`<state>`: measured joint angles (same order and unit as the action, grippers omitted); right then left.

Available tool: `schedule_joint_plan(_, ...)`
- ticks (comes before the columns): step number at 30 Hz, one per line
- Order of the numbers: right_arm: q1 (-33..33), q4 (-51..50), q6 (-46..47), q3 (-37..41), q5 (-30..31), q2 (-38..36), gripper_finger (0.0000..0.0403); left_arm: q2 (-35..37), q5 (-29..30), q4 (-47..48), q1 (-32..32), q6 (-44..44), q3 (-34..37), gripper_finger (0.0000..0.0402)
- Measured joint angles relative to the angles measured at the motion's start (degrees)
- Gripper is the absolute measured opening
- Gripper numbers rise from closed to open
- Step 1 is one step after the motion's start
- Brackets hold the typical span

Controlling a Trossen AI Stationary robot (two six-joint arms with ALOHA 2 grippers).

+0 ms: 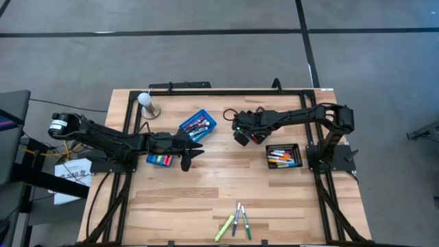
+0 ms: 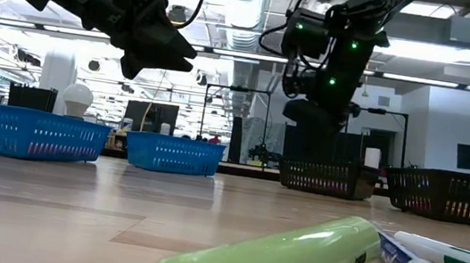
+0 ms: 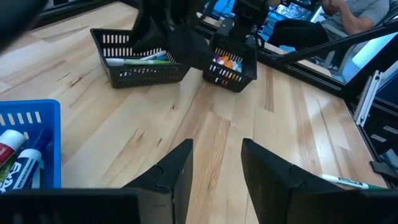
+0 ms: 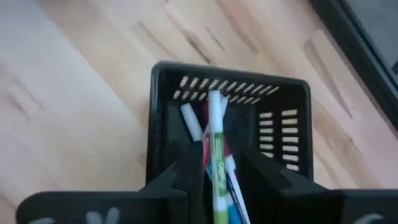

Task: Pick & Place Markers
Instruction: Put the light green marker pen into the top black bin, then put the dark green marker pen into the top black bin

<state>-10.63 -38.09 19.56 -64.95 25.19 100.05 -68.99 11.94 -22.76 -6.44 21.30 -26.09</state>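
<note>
Left arm: reaching in from the left edge of the wooden tabletop [image 1: 206, 192], its hand [image 1: 191, 156] hanging above the boards with fingers spread and nothing between them, apparently waiting its turn.
Blue plastic baskets: one [image 1: 160, 160] lying partly under the left arm, the other [image 1: 197, 125] sitting tilted just beyond the left hand; both are holding capped markers, so they seem to be serving as sorting bins.
Loose markers: a few thin capped pens [image 1: 235, 223], a pale green one among them, lying together at the near edge, well apart from both hands and probably awaiting collection.
Right hand: the right hand [image 4: 214, 177] is hovering over a black mesh basket [image 4: 163, 118], fingers parting around a white marker with a green band [image 4: 216, 140] that is pointing down into the basket among others; whether it is already falling free cannot be told.
Second black mesh basket [image 1: 284, 156]: sitting by the right arm's base, holding orange, blue and white markers.
</note>
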Motion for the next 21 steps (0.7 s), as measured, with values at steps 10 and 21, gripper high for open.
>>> schedule_joint_plan(10,4.7,0.5,1.3,-2.7,-5.6,0.0,0.0087,0.0,0.0,0.5,0.0,0.0,0.0,0.0131)
schedule_joint_plan(21,14.3,-1.0,19.0,-3.6,-25.1,0.0,0.0088,0.0,0.0,0.5,0.0,0.0,0.0,0.0131)
